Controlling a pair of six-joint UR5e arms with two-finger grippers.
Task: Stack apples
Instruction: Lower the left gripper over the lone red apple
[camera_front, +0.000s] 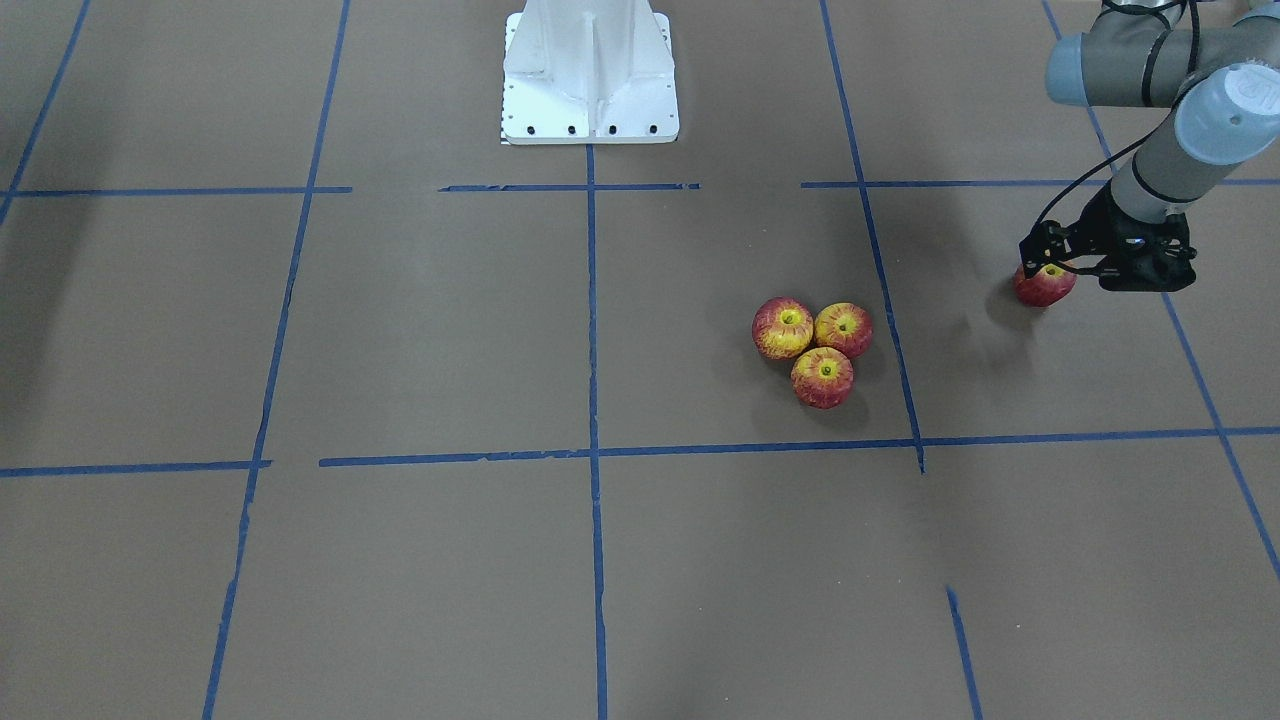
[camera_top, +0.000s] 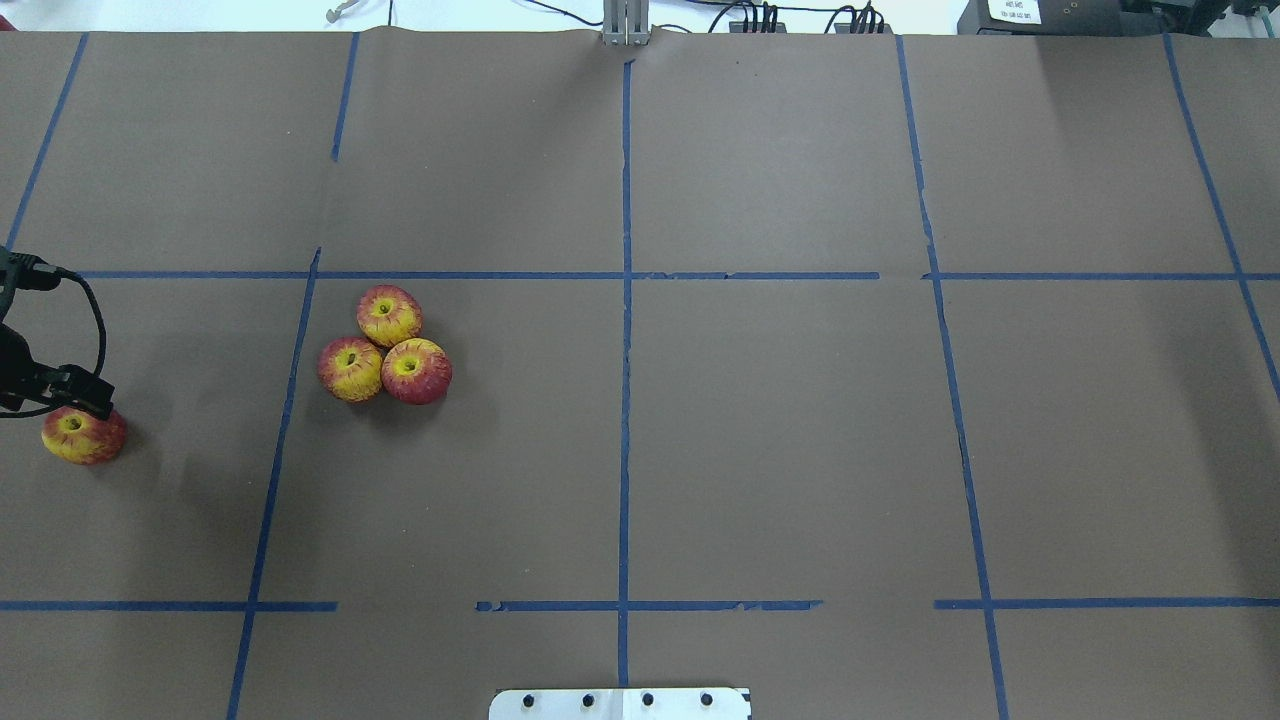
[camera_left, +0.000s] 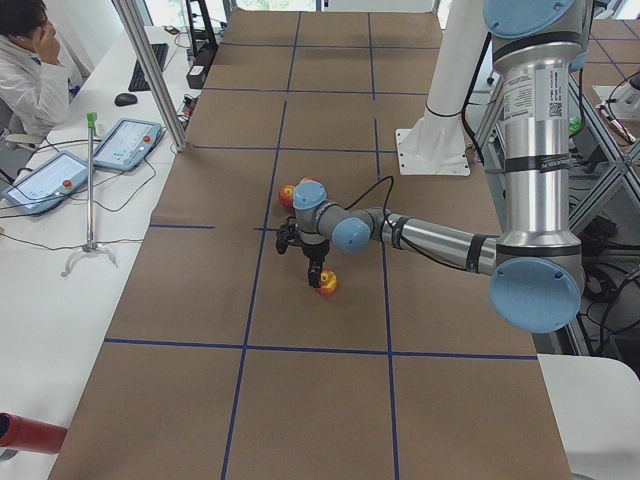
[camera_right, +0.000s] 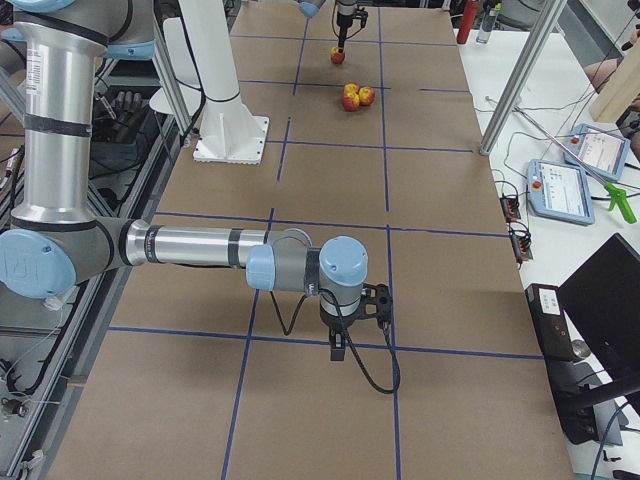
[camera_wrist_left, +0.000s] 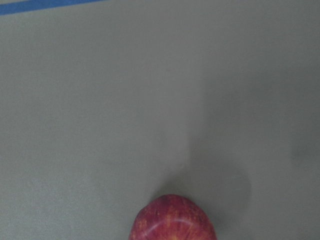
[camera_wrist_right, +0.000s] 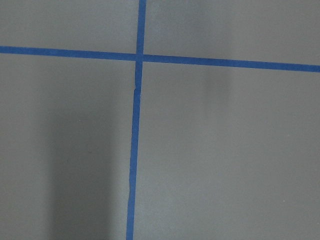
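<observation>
Since they look like small hard toys, I'd expect the apples to be light, stiff and slick, so pinch across the widest part with the stem up. Three apples (camera_top: 350, 368) sit touching in a triangle on the table (camera_top: 800, 450). The fourth apple (camera_top: 83, 436) is well apart, right under the left gripper (camera_front: 1046, 266), and its jaws haven't closed on it. The right gripper (camera_right: 338, 345) is far off, jaws unreadable. Only a blue tape line (camera_top: 275, 440) crosses the route to the trio.

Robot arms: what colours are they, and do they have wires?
The left arm and right arm are silver tubes with pale blue round joint caps. The left tool and right tool are black, each with a looping black cable.
</observation>
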